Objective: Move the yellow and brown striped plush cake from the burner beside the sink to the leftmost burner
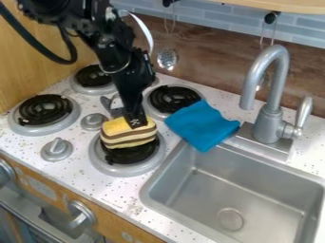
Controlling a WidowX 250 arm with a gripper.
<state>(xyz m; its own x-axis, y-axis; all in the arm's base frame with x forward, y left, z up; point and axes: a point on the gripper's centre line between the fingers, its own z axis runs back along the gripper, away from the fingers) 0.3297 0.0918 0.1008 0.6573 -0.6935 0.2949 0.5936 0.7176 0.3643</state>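
In the camera view, the black gripper (135, 124) hangs down over the stove part of the toy kitchen, its tip against the top of a yellow block with dark stripes (129, 135). Whether it grips the block or only touches it, I cannot tell. The block is over the burner nearest the sink (105, 163), covering part of the black coil.

The tabletop (127, 192) is white with dark speckles. Three more burners (43, 110) with black coils and grey rims are set in it, and two grey knobs (56, 149) stand between the burners and near the front edge. A crumpled blue cloth (202, 124) lies between the stove and the faucet, one corner reaching the edge of the metal sink (232, 190). The sink has a round drain (230, 219) in its floor; the grey faucet (272, 124) rises behind it, with a lever at its side.

Behind are a brown wood-grain backsplash (209, 71) and, above it, grey-blue tiles (215, 21). Utensils (167, 59) hang from black hooks. A light wooden panel (22, 61) closes the left side; the wooden front below carries larger knobs (81, 214) and an oven handle (38, 220).
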